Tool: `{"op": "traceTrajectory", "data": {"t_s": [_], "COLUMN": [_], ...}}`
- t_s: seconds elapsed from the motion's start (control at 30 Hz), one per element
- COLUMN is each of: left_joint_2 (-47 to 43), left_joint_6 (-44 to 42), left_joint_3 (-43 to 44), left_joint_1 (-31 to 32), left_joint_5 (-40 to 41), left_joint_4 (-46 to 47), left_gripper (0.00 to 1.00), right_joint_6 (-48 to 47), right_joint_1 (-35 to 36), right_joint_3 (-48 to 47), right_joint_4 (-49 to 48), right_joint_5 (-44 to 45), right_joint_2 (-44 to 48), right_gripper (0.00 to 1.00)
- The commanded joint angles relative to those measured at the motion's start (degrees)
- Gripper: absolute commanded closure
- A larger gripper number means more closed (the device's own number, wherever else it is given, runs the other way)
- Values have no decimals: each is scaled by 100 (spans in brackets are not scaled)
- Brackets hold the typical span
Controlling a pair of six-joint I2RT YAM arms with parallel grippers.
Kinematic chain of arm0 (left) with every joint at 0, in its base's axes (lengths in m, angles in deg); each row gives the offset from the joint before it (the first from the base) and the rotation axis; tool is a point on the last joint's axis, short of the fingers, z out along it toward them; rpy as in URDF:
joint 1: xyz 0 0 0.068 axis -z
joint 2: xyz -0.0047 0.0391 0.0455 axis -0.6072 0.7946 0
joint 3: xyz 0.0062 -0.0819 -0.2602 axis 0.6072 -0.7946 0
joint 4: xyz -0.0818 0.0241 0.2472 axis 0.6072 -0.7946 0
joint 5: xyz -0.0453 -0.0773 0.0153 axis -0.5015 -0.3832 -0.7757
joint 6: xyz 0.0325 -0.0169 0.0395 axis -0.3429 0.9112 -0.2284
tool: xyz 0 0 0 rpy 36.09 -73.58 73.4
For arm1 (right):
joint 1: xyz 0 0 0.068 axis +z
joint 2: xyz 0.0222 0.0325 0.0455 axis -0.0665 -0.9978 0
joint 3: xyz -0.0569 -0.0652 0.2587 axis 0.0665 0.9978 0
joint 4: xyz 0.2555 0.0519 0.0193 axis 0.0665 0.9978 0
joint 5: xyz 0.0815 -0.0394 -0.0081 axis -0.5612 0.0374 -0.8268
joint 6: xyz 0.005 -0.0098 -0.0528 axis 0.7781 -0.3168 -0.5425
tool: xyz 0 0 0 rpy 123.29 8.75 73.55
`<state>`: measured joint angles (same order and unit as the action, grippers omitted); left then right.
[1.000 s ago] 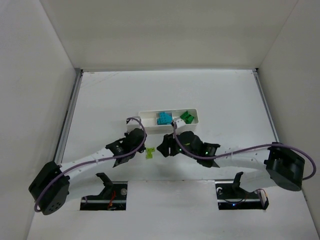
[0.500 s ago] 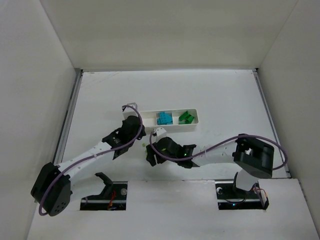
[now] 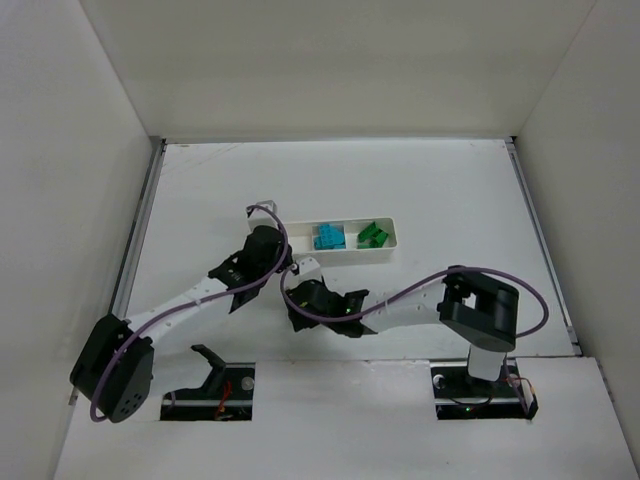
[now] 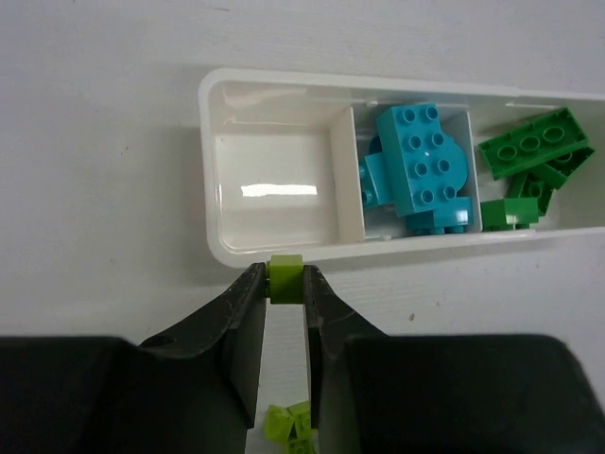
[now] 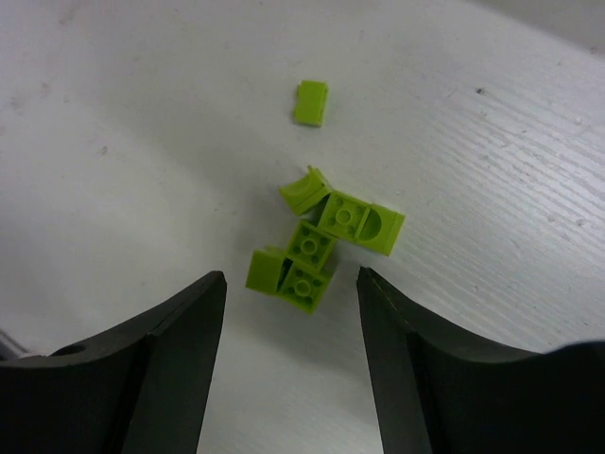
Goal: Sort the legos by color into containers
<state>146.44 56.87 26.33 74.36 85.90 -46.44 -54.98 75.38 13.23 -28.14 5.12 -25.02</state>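
Two colours look sorted — cyan-blue bricks [image 4: 416,170] sit in the middle compartment of the tray [image 4: 206,170], and dark green bricks [image 4: 529,151] in the one off to the right of the fingers. The compartment straight ahead of the left gripper [image 4: 285,291] is bare. That gripper's fingers are clenched on one yellow-green brick [image 4: 285,274], just short of the tray's near wall. The right gripper [image 5: 291,276] is spread wide, with a cluster of yellow-green bricks [image 5: 321,241] on the table between its fingers and a lone piece [image 5: 311,102] beyond the tips — all left to move, I judge.
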Motion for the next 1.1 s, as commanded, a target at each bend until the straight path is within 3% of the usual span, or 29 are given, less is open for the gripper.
{"op": "traceTrajectory", "data": {"t_s": [0.0, 0.2, 0.43, 0.57, 0.73, 1.07], "left_joint_2": [58, 278, 295, 304, 401, 585], "left_joint_6": [-150, -194, -194, -194, -229, -343], "left_joint_3": [227, 324, 324, 351, 395, 614], "left_joint_1": [-98, -142, -125, -133, -89, -124], "left_joint_5": [-113, -139, -166, -166, -166, -166], "left_joint_4": [553, 800, 809, 818, 826, 818], "left_gripper": [87, 87, 87, 87, 87, 87], "right_joint_6": [99, 169, 169, 186, 143, 54], "right_joint_1": [133, 186, 370, 414, 415, 415], "right_joint_3": [-338, -435, -479, -435, -295, 408], "right_joint_4": [285, 513, 891, 874, 584, 250], "right_joint_5": [495, 838, 1110, 1119, 1242, 1155], "right_joint_2": [-242, -348, -216, -181, -94, 1223], "right_gripper": [38, 50, 44, 57, 65, 65]}}
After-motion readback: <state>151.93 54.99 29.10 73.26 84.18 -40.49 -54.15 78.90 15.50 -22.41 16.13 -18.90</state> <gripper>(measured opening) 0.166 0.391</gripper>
